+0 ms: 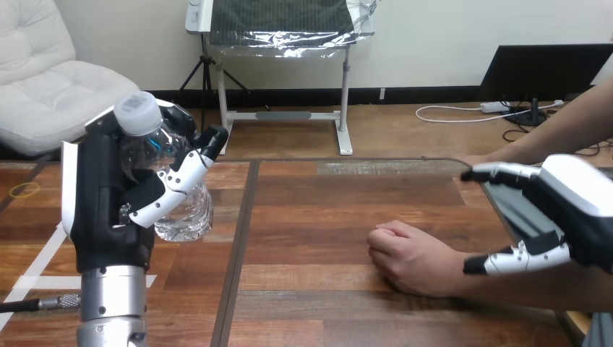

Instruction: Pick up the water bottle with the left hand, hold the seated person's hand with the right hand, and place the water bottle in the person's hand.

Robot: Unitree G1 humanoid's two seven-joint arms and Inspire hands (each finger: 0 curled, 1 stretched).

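At the left of the counter [311,217], the left hand [108,202] is clamped round the water bottle [163,173]. The right hand [556,210], fingers straight and apart, stands beside the wrist of the person's hand [408,256], which rests fisted mid-counter.

At the frame's left, the water bottle [148,141] sat upright in the left hand [101,195]. Lower centre-right, the person's hand [408,256] lay on the table [311,217]. The right hand [564,195] hung at the right edge, above that forearm.

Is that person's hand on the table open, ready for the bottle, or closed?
Closed. The person's hand rests on the table curled into a loose fist, knuckles up, palm down.
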